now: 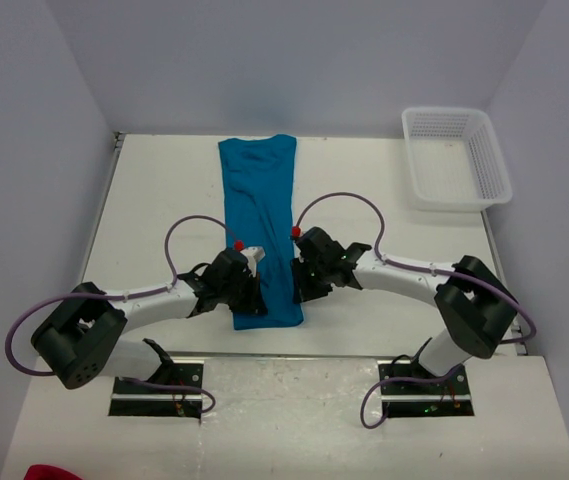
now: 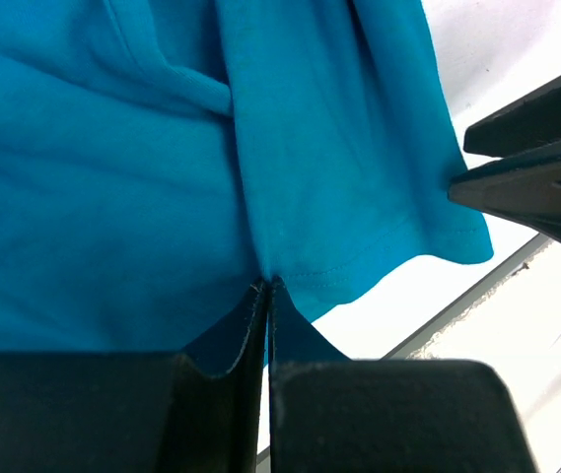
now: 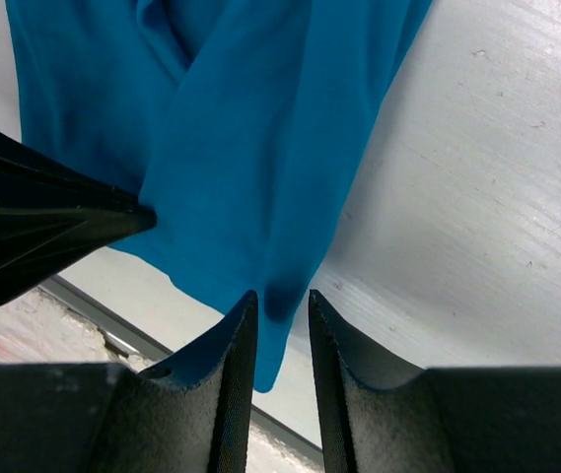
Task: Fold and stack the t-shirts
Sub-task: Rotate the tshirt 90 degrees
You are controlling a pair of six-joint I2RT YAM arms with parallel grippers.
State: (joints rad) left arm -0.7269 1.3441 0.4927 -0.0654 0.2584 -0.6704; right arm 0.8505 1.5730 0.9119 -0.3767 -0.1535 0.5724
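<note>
Table point(image 1: 154, 190) free beside t-shirt point(image 1: 259, 220); basket point(image 1: 461, 202) blocks far-right corner.

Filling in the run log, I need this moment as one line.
t-shirt: folded into lengthwise strip | left pincer: shut on near hem | right pincer: open, astride near hem corner

the top view is bright and evenly lit from above, soft and without glare. the white table point(image 1: 154, 200) is nearly washed out, and the arms point(image 1: 154, 295) throw only faint, short shadows. the walls point(image 1: 24, 120) look bluish grey. in both wrist views the black fingers point(image 2: 112, 414) are dark and blurred, while the t-shirt point(image 2: 112, 197) is sharp, its stitching visible.
</note>
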